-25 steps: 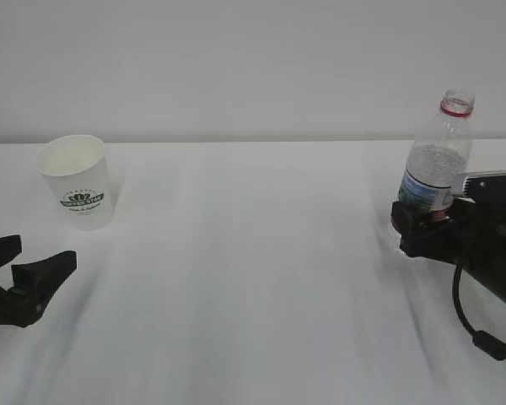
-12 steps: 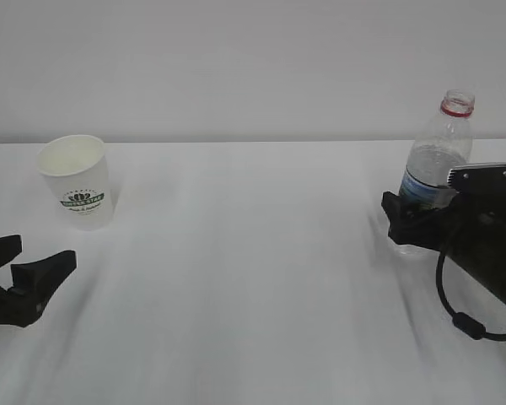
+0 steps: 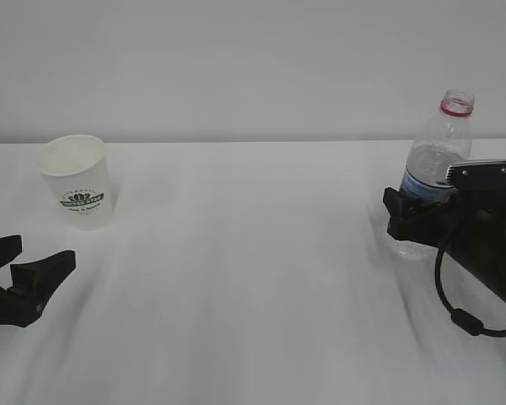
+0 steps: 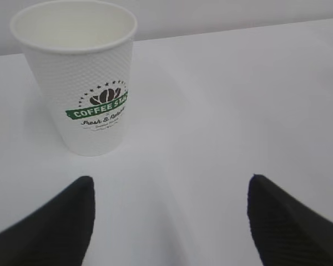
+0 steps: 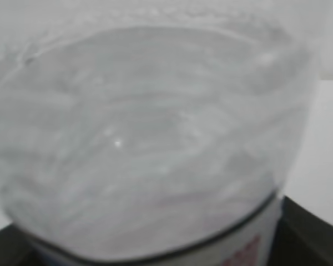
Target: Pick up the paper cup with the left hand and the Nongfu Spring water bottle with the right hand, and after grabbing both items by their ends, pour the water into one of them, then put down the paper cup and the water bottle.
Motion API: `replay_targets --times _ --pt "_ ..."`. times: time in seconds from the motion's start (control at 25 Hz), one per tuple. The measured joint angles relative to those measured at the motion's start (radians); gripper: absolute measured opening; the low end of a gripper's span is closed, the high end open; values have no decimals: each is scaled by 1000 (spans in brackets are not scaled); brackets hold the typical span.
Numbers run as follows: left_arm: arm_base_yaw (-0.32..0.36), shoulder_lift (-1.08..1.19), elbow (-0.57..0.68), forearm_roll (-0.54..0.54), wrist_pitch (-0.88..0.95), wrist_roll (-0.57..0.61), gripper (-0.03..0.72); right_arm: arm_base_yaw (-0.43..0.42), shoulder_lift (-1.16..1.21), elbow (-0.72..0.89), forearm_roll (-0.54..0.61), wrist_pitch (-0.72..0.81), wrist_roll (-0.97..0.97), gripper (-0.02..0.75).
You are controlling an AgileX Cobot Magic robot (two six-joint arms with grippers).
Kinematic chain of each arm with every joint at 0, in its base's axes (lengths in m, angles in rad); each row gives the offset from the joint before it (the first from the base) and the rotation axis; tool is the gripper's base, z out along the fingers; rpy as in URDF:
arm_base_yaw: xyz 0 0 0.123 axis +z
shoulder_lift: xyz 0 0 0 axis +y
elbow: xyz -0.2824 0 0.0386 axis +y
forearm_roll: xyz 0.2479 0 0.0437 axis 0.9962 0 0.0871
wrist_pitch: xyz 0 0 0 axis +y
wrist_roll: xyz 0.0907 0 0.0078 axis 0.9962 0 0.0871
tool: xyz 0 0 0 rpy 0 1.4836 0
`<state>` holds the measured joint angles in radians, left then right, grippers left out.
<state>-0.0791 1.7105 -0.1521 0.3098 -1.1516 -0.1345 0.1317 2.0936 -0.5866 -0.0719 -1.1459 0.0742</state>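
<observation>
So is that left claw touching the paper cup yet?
Apart. Left wrist view shows bare table between the left gripper and the paper cup.

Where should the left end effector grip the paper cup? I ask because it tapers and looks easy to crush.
Judging by its pose, grip the paper cup across its side wall, about mid-height, coming level from the front, where the open left end effector already faces it. It stands upright, mouth up, narrower at the base, so a sideways grip keeps the mouth free for pouring.

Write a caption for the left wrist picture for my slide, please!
Open end effector facing an upright, empty paper cup on a white table.
</observation>
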Motion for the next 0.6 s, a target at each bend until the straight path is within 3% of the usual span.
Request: replay_targets --times 0.6 --pt "0 0 0 -8 0 2 598 -2 0 5 -100 -4 0 557"
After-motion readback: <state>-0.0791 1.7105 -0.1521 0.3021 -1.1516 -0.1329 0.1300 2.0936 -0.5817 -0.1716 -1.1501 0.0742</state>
